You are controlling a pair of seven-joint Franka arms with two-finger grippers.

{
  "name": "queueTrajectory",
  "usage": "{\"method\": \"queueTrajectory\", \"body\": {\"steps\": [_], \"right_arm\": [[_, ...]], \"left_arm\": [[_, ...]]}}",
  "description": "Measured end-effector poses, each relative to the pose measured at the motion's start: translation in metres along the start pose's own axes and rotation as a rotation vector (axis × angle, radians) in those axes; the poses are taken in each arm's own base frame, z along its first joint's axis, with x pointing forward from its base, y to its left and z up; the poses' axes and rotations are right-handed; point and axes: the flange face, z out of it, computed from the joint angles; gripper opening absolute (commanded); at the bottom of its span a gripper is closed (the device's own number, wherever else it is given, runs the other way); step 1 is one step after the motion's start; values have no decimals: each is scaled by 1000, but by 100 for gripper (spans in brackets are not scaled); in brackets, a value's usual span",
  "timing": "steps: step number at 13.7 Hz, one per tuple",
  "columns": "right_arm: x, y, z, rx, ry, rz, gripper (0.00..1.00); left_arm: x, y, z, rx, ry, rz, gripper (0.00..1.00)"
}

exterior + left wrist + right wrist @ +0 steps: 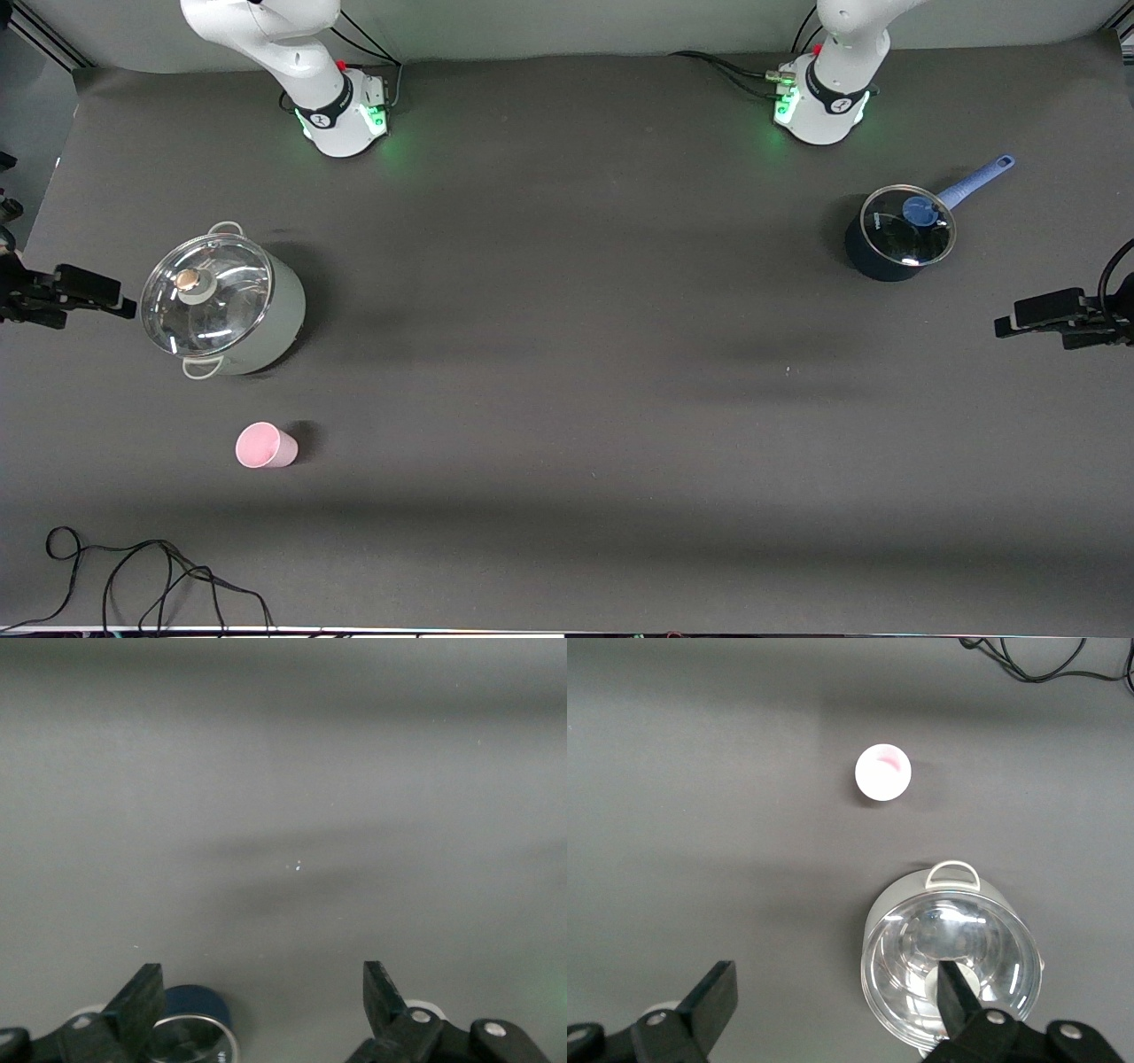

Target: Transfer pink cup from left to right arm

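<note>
Dark table | pink cup upright near pot

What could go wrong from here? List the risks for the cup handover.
1. The pink cup stands at the right arm's end of the table, while the left gripper, open, hangs over the blue saucepan at the other end; a long reach across may be needed.
2. The large lidded pot sits beside the cup, farther from the front camera; an arm coming down could knock it.
3. The cup looks light; an off-centre grasp might tip it. The right gripper, open, hangs above the pot.
</note>
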Motion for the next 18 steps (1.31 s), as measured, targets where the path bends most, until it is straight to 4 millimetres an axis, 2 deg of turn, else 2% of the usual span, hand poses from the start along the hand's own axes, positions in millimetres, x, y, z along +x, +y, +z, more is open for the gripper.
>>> {"method": "queueTrajectory", "body": {"steps": [2, 4, 6, 8, 10, 14, 16, 18], "right_arm": [[-1, -2, 1, 0, -11, -4, 100], [-1, 0, 1, -17, -12, -2, 100], [0, 10, 2, -44, 3, 11, 100], [-3, 20, 6, -51, 20, 31, 100], [-8, 17, 9, -69, 29, 51, 100], [-13, -16, 2, -120, 47, 55, 100], [-14, -14, -5, -118, 73, 60, 100], [-18, -3, -11, -113, 92, 75, 100]], "left_arm": [[0, 17, 0, -14, 1, -28, 100], [-2, 53, -3, -29, 6, -66, 100], [-4, 97, -7, -35, 18, -85, 100], [-5, 125, -5, -32, 25, -82, 100], [-6, 131, -3, -20, 26, -76, 100], [-6, 142, -1, 10, 41, -83, 100], [-4, 159, -7, -79, 71, -181, 100], [-4, 182, -14, -202, 80, -293, 100]]}}
